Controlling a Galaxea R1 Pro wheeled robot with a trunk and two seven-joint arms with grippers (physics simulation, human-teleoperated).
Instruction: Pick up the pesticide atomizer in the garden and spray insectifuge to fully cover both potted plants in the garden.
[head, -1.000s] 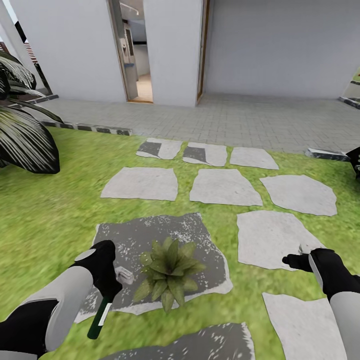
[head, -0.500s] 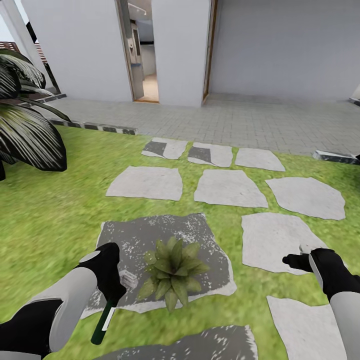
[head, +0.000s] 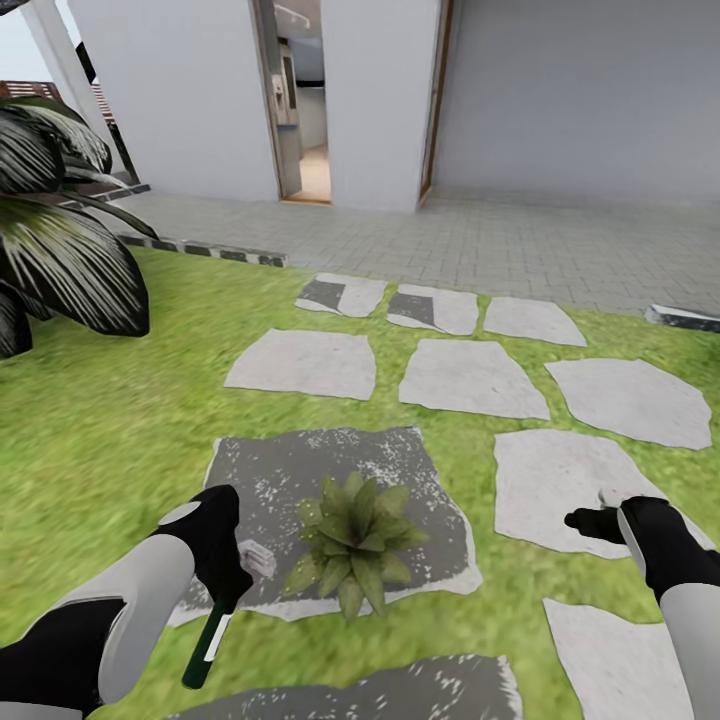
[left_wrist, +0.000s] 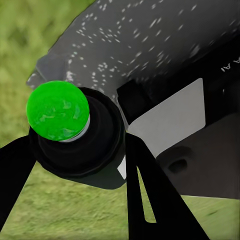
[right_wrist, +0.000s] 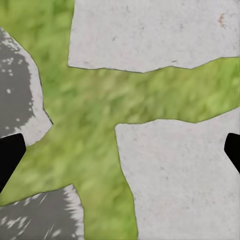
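A white wall (head: 560, 90) with an open doorway (head: 305, 110) stands well beyond both grippers, across a grey brick walkway (head: 480, 240). The lawn (head: 110, 420) spreads out from there, and a dark striped palm (head: 55, 250) leans in far off to the left gripper's outer side. Pale stepping stones (head: 470, 378) lie in rows ahead of the fingers, and one (head: 560, 478) sits directly under the right gripper (head: 592, 518). From the right wrist view its fingers (right_wrist: 10, 155) stand wide apart with nothing between them, above grass and stone (right_wrist: 180, 170).

A mottled dark slab (head: 300, 470) lies between the two grippers, and a potted plant (head: 356, 542) sits on it, just beside the left gripper (head: 228, 590) on its inner side and well apart from the right one. Its pot is hidden under the leaves.

The left gripper's fingers (left_wrist: 145, 200) are closed around the atomizer (head: 205, 640), which hangs tilted below the hand, over the slab's edge and the grass. In the left wrist view the atomizer's black cap with its green dot (left_wrist: 57, 111) sits right between the fingers, the white label (left_wrist: 170, 120) beside it.
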